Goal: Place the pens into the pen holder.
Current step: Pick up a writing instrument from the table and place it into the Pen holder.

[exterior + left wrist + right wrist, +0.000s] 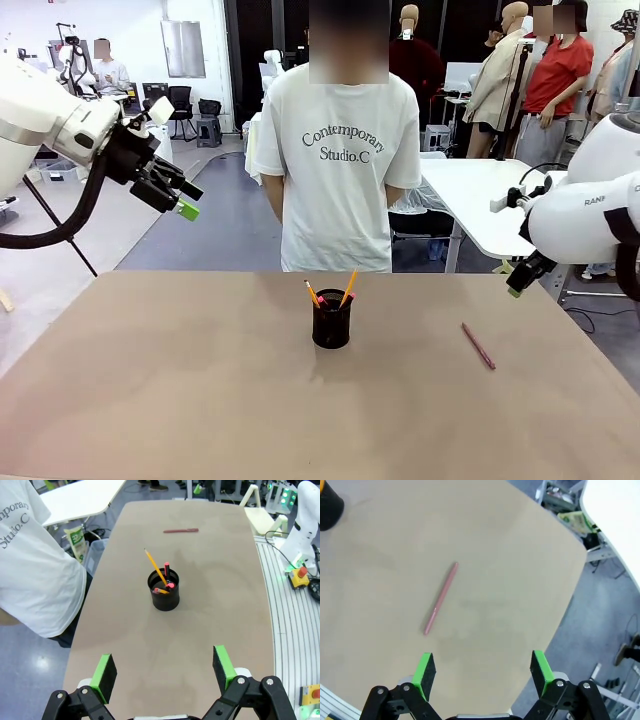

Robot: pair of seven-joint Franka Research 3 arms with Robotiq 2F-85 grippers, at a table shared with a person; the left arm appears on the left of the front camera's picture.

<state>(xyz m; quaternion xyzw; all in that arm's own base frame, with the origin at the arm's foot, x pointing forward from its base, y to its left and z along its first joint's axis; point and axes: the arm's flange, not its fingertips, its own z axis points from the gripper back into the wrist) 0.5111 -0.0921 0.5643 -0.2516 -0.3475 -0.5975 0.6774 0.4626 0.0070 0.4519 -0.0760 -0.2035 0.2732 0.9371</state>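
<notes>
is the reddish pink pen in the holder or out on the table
Out. The reddish-pink pen lies flat on the table, well apart from the pen holder.

Desk [150, 400]: broad, tan, matte top, spanning the lower half of the front view.

Person [335, 170]: standing at the desk's far edge, top centre; white T-shirt printed "Contemporary Studio.C", arms behind the back.

White table [475, 195]: right of centre, behind the person.

Floor [215, 225]: blue-grey, glossy, left of the person.

Black office chair [180, 100]: upper left, far back.

Seated person [108, 72]: upper left, pale top.

Person in red shirt [558, 75]: upper right, standing.

Red button on yellow box [300, 575]: right edge of the left wrist view, on a ribbed white floor strip.

Green-printed bag [76, 537]: upper left of the same view, under the white table.
</notes>
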